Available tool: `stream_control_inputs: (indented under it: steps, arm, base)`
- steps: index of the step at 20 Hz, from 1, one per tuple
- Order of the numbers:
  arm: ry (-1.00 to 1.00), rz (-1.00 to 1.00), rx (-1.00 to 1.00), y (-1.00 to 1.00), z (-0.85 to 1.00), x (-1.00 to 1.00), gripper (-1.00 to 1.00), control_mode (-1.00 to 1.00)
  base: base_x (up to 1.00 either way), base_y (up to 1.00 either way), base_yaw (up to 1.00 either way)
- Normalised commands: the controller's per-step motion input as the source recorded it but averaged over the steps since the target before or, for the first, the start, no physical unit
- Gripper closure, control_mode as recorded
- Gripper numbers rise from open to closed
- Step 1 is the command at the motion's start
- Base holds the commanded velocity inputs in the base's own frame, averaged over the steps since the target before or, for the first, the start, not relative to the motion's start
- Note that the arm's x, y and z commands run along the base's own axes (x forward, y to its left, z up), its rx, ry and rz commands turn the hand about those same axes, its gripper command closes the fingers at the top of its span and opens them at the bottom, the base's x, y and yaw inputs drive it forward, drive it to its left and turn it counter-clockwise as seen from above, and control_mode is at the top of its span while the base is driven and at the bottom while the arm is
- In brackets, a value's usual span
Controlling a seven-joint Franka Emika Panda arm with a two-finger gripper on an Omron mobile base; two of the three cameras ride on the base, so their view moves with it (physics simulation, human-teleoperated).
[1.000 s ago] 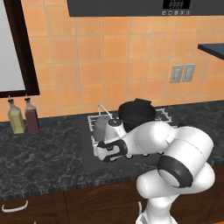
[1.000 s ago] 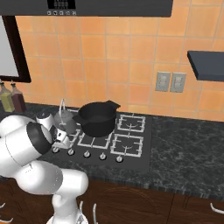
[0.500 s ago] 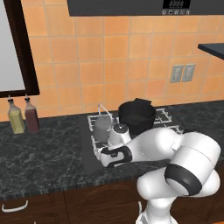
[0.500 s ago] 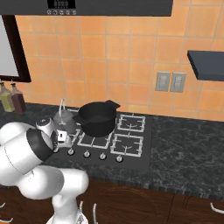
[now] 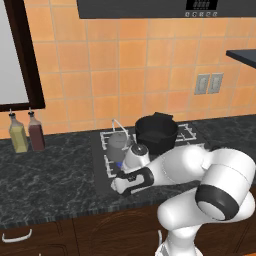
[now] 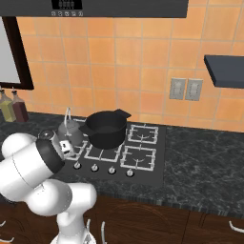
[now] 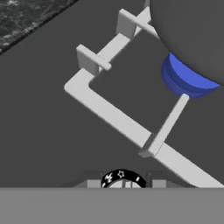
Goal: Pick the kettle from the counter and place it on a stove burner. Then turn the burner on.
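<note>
While the arm bends low over the front-left of the cooktop, things stand as follows.
Kettle: dull grey, upright on a left-hand grate of the cooktop, wire handle arched above it; in the right base view it sits just left of the black pot; in the hand view its grey body fills the upper right.
Blue glow: a blue ring shows under the kettle's base in the hand view.
Black pot: on the grates just beside the kettle, toward the middle of the cooktop.
End effector: low over the cooktop's front-left edge, in front of the kettle and apart from it; whether its fingers are apart or together I cannot tell.
Knob: a dial with white marks, right at the end effector's tips in the hand view.
Worktop: black, veined, stretching left of the cooktop.
Two bottles: at the back left of the worktop, side by side against the wall.
</note>
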Motion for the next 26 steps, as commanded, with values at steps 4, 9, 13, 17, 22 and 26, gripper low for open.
stream_control_inputs:
  steps: [4, 9, 13, 17, 22, 26]
  arm:
    - [0.00, 0.49, -0.20, 0.20, -0.10, -0.02, 1.00, -1.00]
    - [-0.01, 0.53, -0.20, 0.10, -0.07, -0.11, 1.00, -1.00]
    - [-0.02, 0.58, -0.19, 0.05, -0.05, -0.22, 1.00, -1.00]
    - [-0.03, 0.61, -0.18, 0.04, -0.04, -0.18, 1.00, -1.00]
    - [-0.07, 0.72, -0.20, 0.07, -0.14, -0.19, 1.00, -1.00]
    - [-0.03, 0.82, -0.18, 0.13, -0.21, -0.16, 1.00, -1.00]
  base:
    - [0.00, 0.00, 0.00]
    - [0.00, 0.00, 0.00]
    - [0.00, 0.00, 0.00]
    - [0.00, 0.00, 0.00]
    - [0.00, 0.00, 0.00]
    - [0.00, 0.00, 0.00]
